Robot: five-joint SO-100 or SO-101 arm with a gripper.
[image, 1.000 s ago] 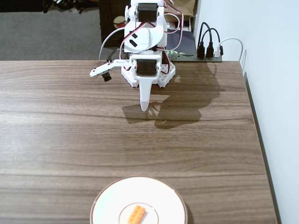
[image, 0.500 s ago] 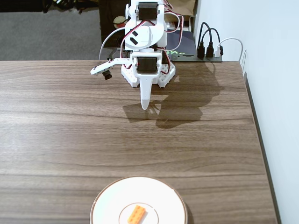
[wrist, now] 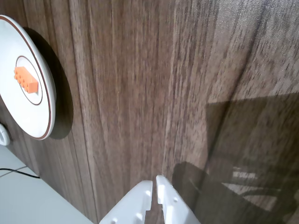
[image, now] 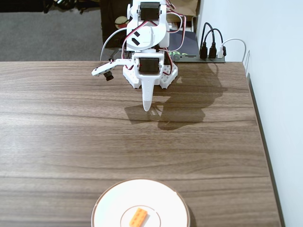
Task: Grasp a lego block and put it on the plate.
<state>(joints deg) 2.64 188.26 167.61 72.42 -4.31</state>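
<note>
Fixed view: no readable writing or brand anywhere. One arm, one gripper (image: 147, 108), fingers pressed together and holding nothing, pointing down over the bare wooden table (image: 57, 132). One plate (image: 113, 208), well ahead of the fingertips at the near edge, cut off by the frame bottom. One lego block (image: 138, 217), orange, lying in the plate's inner circle, well apart from the gripper. Behind the arm to the right, three black plugs (image: 211, 49), sockets hard to make out.

Wrist view: plate (wrist: 32, 121) far left, partly cropped, block (wrist: 26, 80) on its centre; fingertips (wrist: 155, 186) closed at the bottom edge.
</note>
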